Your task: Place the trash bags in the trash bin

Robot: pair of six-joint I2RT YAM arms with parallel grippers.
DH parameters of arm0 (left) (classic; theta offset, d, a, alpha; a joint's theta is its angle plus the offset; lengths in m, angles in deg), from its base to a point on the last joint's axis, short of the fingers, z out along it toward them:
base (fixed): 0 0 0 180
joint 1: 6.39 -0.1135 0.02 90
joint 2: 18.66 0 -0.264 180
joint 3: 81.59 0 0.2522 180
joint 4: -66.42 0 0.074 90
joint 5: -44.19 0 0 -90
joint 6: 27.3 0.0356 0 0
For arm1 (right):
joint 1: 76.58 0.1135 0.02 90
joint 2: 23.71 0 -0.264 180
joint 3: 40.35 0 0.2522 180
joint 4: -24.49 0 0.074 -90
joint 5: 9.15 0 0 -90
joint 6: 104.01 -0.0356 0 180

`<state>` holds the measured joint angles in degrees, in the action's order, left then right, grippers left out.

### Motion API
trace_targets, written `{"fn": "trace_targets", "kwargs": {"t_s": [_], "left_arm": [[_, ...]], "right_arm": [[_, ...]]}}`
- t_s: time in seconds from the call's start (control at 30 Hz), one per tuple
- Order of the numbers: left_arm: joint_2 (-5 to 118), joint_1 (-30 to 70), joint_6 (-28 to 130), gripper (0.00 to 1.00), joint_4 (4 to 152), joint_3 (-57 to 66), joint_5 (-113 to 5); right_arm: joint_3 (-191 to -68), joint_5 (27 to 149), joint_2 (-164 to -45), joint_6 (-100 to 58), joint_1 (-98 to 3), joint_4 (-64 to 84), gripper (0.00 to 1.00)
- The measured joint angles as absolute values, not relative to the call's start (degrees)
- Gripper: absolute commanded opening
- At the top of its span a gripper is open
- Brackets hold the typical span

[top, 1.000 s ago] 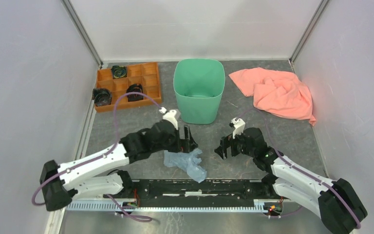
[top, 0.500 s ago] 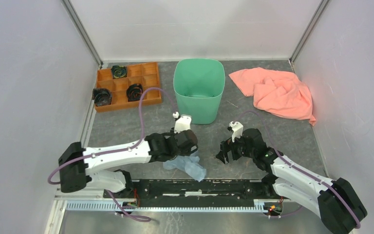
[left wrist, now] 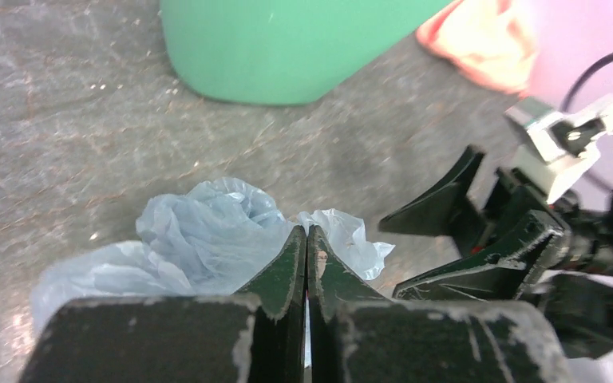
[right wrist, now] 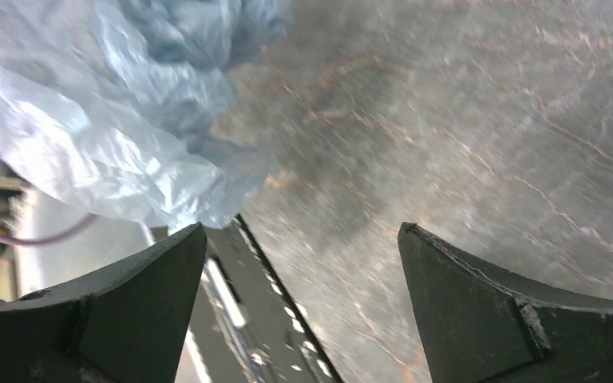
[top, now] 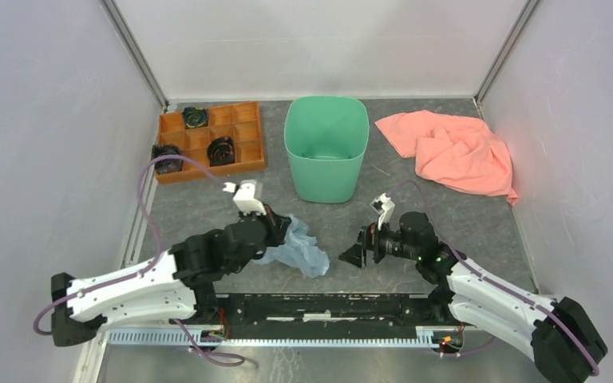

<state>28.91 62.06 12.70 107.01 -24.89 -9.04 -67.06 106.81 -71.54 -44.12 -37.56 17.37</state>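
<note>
The left arm is raised and stretched over the worktop (top: 207, 209). The left end effector (top: 281, 229) (left wrist: 307, 233) is clenched on a fold of the trash bag (top: 302, 249) (left wrist: 199, 238) (right wrist: 112, 144), its fingers pressed together, and the rest of the film bunches just ahead and to its right. The right arm reaches in with its wrist turned toward the bag. The right end effector (top: 355, 247) (right wrist: 302, 231) is released, its fingers spread wide, near the bag's edge but apart from it. Bare grey worktop lies between the left end effector and the trash bin (top: 323, 182) (left wrist: 287, 48), which stands upright ahead and a little to the right, well apart from it. Far ahead on the left, an orange tray (top: 243, 140) holds dark round parts (top: 221, 150) in some of its compartments. A salmon-pink cloth (top: 455, 152) (left wrist: 479, 40) lies crumpled ahead of the right end effector.
</note>
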Motion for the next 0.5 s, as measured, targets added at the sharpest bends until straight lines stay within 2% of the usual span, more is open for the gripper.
{"fn": "trace_targets", "kwargs": {"t_s": [0.23, 0.37, 0.5], "left_arm": [[14.36, 62.06, 12.63, 0.02, 93.50, -35.47, -5.85], [11.27, 62.06, 12.30, 0.02, 88.62, -38.53, -5.17], [10.82, 62.06, 11.65, 0.02, 85.96, -39.03, -5.04]], "right_arm": [[-63.04, 105.58, -67.19, -67.11, -36.75, 29.80, 0.98], [-60.09, 101.58, -68.02, -79.66, -30.85, 36.91, 0.98], [-63.08, 97.72, -71.82, -83.26, -24.44, 38.57, 0.98]]}}
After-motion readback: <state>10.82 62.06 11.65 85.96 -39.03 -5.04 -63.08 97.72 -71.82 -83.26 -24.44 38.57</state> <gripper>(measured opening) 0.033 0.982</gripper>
